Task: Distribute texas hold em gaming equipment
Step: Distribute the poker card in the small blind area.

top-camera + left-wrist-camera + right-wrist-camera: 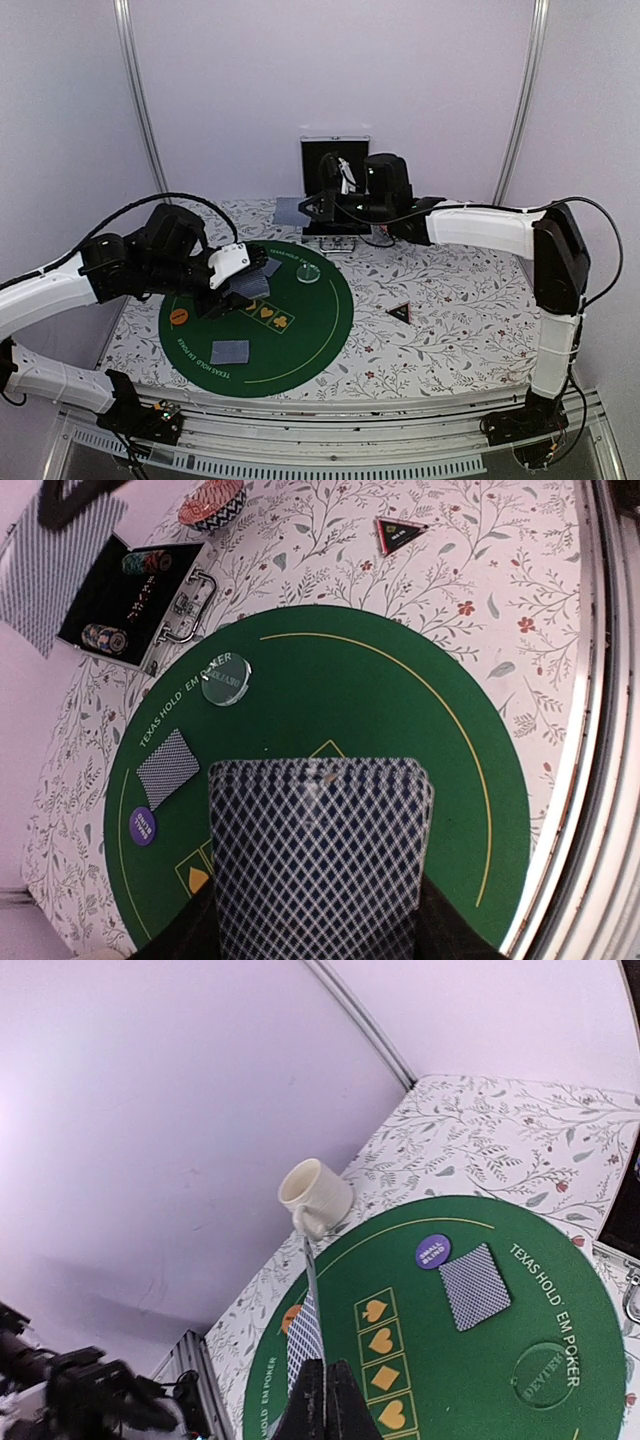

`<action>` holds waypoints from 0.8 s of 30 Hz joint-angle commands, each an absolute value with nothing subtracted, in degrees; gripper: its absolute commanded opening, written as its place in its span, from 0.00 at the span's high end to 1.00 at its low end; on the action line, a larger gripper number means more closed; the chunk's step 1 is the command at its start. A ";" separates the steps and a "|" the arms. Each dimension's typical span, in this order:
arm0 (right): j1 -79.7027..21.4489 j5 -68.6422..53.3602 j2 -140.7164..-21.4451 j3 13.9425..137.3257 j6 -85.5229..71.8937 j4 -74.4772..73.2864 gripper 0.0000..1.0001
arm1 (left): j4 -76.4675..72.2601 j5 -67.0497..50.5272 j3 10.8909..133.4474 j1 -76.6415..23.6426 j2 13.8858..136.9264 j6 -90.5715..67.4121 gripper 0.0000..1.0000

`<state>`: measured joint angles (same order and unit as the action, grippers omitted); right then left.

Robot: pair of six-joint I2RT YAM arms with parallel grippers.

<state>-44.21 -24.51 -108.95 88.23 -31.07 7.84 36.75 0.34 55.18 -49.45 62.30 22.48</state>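
My left gripper [236, 272] grips a deck of grey-blue backed cards [320, 860] and holds it above the green felt mat [320, 330]. My right gripper [325, 1378] is shut on a single card [312, 1290], seen edge-on, and holds it at the table's back [288, 210]. One card [230, 352] lies on the mat near the orange disc [178, 317]. Another card [475, 1285] lies beside the purple disc [432, 1250]. The pale dealer disc [310, 272] sits on the mat's far side. The black triangular marker [400, 312] lies on the tablecloth to the mat's right.
An open black case [135, 600] holding chip stacks stands at the back of the table, under my right wrist. A white mug [315, 1195] stands just off the mat's left edge. The metal front rail [590, 780] runs along the near table edge.
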 commanded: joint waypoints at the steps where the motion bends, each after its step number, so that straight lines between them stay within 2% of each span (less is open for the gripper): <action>1: -44.56 -19.63 -121.02 93.52 -41.98 17.73 0.98 | 34.98 0.79 54.55 -50.14 60.48 22.12 0.47; 10: -46.43 -11.69 -139.89 103.08 -54.17 26.88 0.98 | 34.83 1.28 53.64 -50.18 58.91 22.32 0.47; 17: -47.45 -7.89 -153.10 115.71 -61.12 27.00 0.98 | 34.72 1.49 54.32 -50.17 59.87 22.54 0.47; 24: -48.15 -5.16 -159.99 125.63 -60.79 23.75 0.98 | 34.32 1.26 54.01 -50.12 59.61 22.87 0.46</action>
